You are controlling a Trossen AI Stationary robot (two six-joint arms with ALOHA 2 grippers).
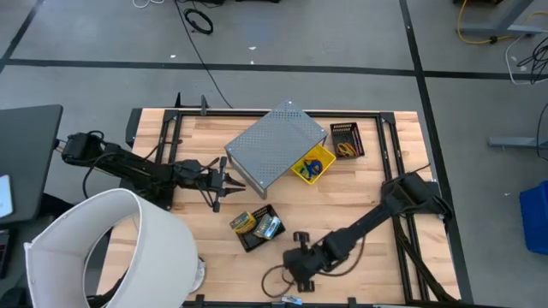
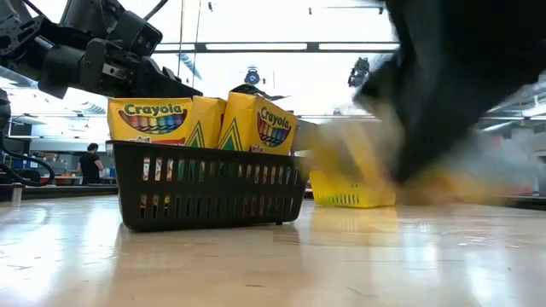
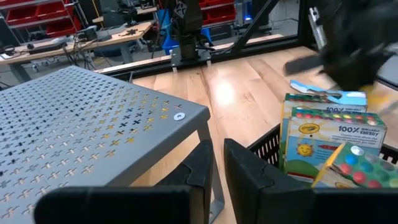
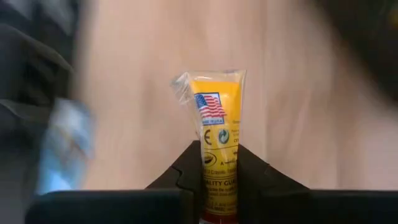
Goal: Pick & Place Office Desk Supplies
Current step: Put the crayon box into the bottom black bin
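From above, the right claw [image 1: 300, 261] sits at about six o'clock on the wooden table [image 1: 360, 188], and what it carries cannot be made out from there; the left claw [image 1: 229, 182] hovers at nine o'clock, beside the grey perforated stand [image 1: 276, 144]. A black basket [image 1: 257, 227] of crayon boxes [image 1: 243, 222] lies just toward seven o'clock of centre, a yellow basket [image 1: 312, 165] with loops touches the stand at two o'clock, and a second black tray [image 1: 346, 141] of orange bands lies further toward two. A white cylinder [image 1: 103, 248] covers the eight o'clock corner. The level view shows the crayon boxes upright in the black basket, but the right arm is a dark blur hiding part of the yellow basket. The left wrist view shows that claw's fingers [image 3: 202, 168] nearly together with nothing between them. Only the right wrist view reveals the catch: a small yellow packet [image 4: 219, 146] with a flag print, pinched between its closed fingers [image 4: 255, 174], its lower end hidden by them.
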